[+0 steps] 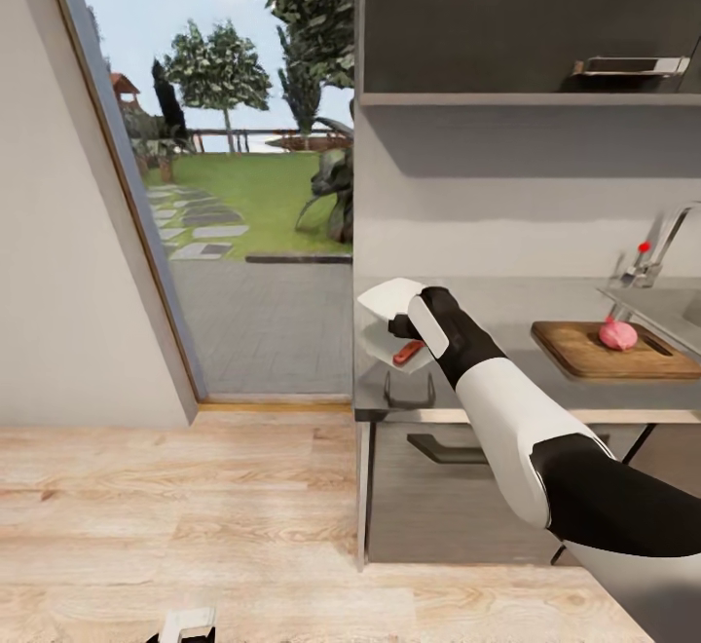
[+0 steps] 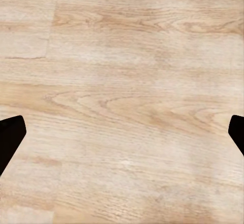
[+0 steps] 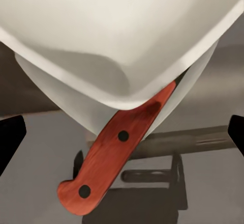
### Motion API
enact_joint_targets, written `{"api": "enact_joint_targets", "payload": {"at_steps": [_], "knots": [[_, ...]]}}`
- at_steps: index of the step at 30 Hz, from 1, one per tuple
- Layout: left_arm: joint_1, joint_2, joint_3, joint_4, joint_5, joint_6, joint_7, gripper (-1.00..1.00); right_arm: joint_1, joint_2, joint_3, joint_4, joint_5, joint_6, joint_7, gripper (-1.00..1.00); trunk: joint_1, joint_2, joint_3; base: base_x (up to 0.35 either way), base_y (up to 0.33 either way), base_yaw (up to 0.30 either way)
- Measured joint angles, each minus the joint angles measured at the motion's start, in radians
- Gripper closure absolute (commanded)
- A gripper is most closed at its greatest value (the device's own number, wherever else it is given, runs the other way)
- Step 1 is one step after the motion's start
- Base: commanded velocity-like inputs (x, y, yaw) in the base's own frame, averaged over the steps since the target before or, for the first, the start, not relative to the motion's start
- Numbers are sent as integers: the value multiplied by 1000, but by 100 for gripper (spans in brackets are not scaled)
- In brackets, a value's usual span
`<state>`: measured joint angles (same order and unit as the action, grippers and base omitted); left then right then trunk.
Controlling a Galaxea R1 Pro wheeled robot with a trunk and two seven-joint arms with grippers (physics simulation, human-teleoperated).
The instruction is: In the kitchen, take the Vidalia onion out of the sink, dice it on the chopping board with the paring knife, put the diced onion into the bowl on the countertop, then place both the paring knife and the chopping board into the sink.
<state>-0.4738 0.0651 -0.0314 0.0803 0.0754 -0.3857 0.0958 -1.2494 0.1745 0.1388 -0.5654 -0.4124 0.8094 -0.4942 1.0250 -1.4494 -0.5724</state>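
A kitchen with a pale wooden floor (image 1: 175, 507) opens at ten o'clock onto a glass door showing lawn and trees, while a grey tabletop (image 1: 506, 370) over dark cabinets runs from the centre toward three o'clock under a wall shelf. On that tabletop at three o'clock lies the chopping board (image 1: 608, 351), with the Vidalia onion (image 1: 617, 334) resting on it; just past it stands the chrome tap with a red knob (image 1: 650, 251) at the sink. The right arm reaches to the tabletop's near end, its claw (image 1: 407, 326) close against the white bowl (image 1: 389, 304), beneath whose rim the paring knife (image 1: 409, 352) pokes out, red handle first. In the right wrist view the bowl (image 3: 117, 35) overlaps the knife's handle (image 3: 114, 150), and the claw's fingertips sit wide apart, holding nothing. The left claw (image 2: 122, 132) hangs spread open over bare floor.
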Motion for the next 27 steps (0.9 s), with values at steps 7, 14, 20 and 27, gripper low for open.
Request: {"api": "enact_joint_targets", "payload": {"at_steps": [7, 14, 20, 27], "knots": [[0, 1, 0, 0, 0, 0, 0, -100, 1, 0, 0, 0, 1, 0, 0, -100, 0, 0, -10, 0, 0, 0], [0, 1, 0, 0, 0, 0, 0, -100, 2, 0, 0, 0, 2, 0, 0, -100, 0, 0, -20, 0, 0, 0], [0, 1, 0, 0, 0, 0, 0, -100, 2, 0, 0, 0, 2, 0, -1, -100, 0, 0, -29, 0, 0, 0], [0, 1, 0, 0, 0, 0, 0, -100, 2, 0, 0, 0, 4, 0, -3, -100, 0, 0, -33, 0, 0, 0]]}}
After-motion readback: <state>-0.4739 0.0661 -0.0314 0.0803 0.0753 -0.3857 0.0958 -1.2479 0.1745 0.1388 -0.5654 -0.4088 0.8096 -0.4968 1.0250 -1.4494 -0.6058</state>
